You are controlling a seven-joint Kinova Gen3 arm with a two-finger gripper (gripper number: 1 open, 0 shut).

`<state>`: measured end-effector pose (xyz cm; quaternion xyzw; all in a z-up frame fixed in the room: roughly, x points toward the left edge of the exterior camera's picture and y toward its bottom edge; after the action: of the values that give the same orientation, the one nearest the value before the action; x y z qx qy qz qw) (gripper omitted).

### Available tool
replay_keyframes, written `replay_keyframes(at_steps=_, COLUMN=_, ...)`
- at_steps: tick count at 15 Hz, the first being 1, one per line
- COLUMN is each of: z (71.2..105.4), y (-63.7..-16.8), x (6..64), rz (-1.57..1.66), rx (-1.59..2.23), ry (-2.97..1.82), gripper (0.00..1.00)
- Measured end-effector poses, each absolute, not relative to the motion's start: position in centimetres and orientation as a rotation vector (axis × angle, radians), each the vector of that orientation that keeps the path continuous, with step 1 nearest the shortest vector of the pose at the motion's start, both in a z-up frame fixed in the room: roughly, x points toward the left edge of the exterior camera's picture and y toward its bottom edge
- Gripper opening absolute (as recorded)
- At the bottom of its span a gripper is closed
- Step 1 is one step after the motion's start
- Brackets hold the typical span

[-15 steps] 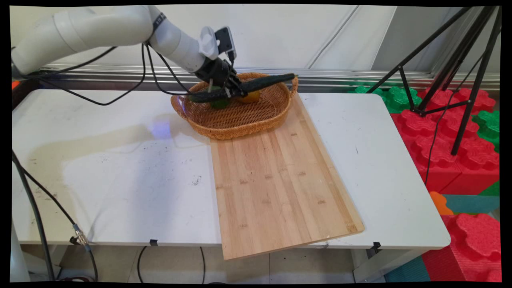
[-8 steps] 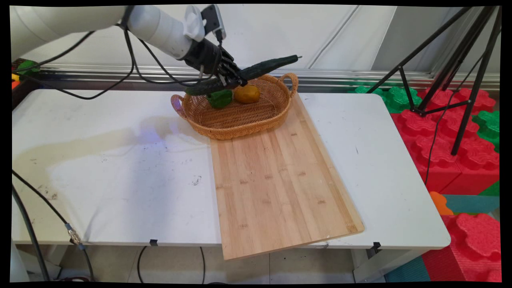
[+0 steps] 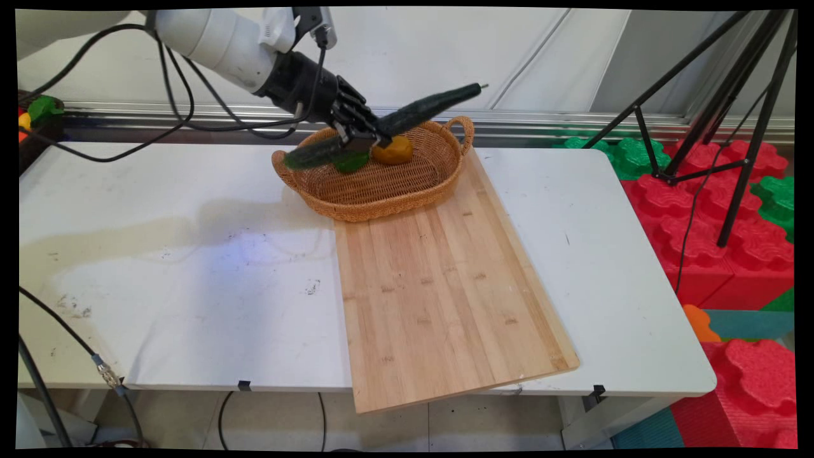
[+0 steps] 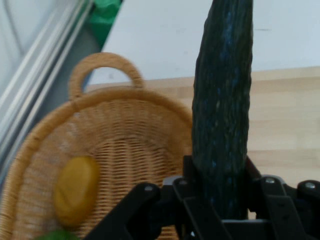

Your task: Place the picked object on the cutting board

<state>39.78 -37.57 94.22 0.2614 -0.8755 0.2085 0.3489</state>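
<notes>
The cucumber (image 3: 388,122) is long and dark green, held in the air above the basket (image 3: 381,187), clear of the wicker. It lies tilted: its right end, with a small stem tip, points up toward the wall beyond the basket's far handle, and its left end hangs lower, over the basket's left rim. The gripper (image 3: 362,132) pinches it near the middle, fingers pressed against its sides. In the hand view the cucumber (image 4: 222,115) rises straight up from between the black fingers (image 4: 192,200) and runs out of the top edge, its skin bumpy and dull. The arm comes in from the upper left, with black cables looping under it. Below the cucumber, inside the basket, sit a yellow-orange fruit (image 3: 394,151) toward the far side and a green pepper (image 3: 350,163) just left of it, partly hidden by the cucumber; the hand view shows the fruit (image 4: 76,190) on the wicker floor and only a sliver of green at the bottom edge. The basket is oval, woven, with a loop handle at each end, and its near right part rests on the far end of a bamboo board (image 3: 445,299). The board runs toward the near edge of the white table (image 3: 159,273) and slightly overhangs it.
</notes>
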Motion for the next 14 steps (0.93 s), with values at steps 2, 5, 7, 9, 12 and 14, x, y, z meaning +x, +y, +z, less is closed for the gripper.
replay_keyframes(at_steps=2, z=94.5, y=-36.2, x=39.3, rz=0.491, rx=0.682, ry=-2.261, gripper=0.00)
replay_keyframes(at_steps=5, z=94.5, y=-34.9, x=38.5, rz=0.440, rx=0.689, ry=-2.255, gripper=0.00)
replay_keyframes(at_steps=7, z=94.2, y=-34.3, x=37.8, rz=0.410, rx=0.700, ry=-2.253, gripper=0.00)
replay_keyframes(at_steps=9, z=93.8, y=-34.0, x=37.0, rz=0.383, rx=0.713, ry=-2.254, gripper=0.00)
replay_keyframes(at_steps=12, z=92.6, y=-33.7, x=35.5, rz=0.346, rx=0.735, ry=-2.262, gripper=0.00)
replay_keyframes(at_steps=14, z=91.6, y=-33.7, x=34.4, rz=0.324, rx=0.746, ry=-2.269, gripper=0.00)
